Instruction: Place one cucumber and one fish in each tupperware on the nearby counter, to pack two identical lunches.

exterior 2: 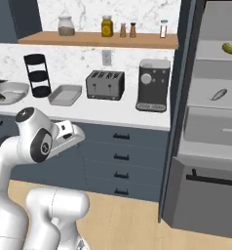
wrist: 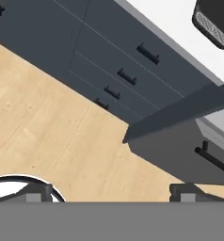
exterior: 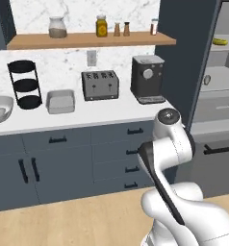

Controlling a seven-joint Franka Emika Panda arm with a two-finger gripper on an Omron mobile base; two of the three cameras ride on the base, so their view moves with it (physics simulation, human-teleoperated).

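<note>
End effector (wrist: 109,192): two dark finger tips spread wide apart, holding nothing, aimed at the wooden floor (wrist: 57,136).
Tabletop (exterior 2: 113,116): long white counter over dark blue-grey drawers.
Grey tray (exterior 2: 65,94): small light-grey rectangular tupperware, looks empty.
White tub (exterior 2: 9,92): wide rounded tupperware at 9 o'clock; something dark inside, unclear what.
Silver-grey fish (exterior 2: 219,94): on a fridge shelf, 3 o'clock.
Yellow-green cucumber (exterior 2: 230,48): shelf above, 2 o'clock.
Progress: early; at least one pair unpacked.
</note>
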